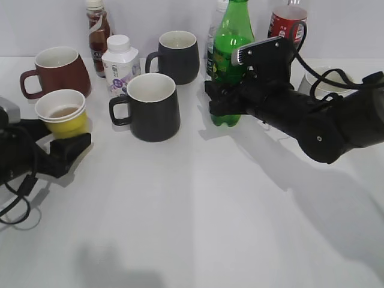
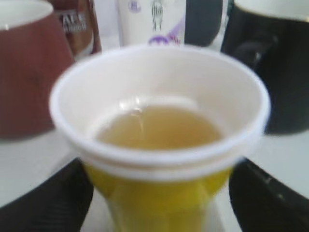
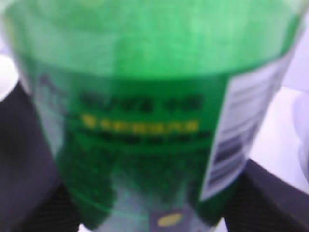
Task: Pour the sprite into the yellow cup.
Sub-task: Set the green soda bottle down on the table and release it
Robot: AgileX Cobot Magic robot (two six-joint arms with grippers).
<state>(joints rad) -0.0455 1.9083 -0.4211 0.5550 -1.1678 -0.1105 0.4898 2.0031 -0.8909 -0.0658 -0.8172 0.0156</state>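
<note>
Tall translucent green plastic sprite bottle (image 1: 231,66): upright on white table (image 1: 198,204), at 1 o'clock from centre; right tool (image 1: 219,99) clenched around its lower body. Small yellow paper cup (image 1: 62,112), white rim, pale amber liquid inside: at 9 o'clock, between open left tool (image 1: 63,141) fingers. Black ceramic mug (image 1: 150,107): at 3 o'clock of cup.

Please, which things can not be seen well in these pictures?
- Sprite label text: blurred in the right wrist view, small in the exterior view.
- Right claw grip on it: fingertips hidden; contact unclear.
- Left claw at the yellow cup: fingers cut off by the left wrist view's bottom edge.
- Cola bottle: top cut off, arm covers its base.
</note>
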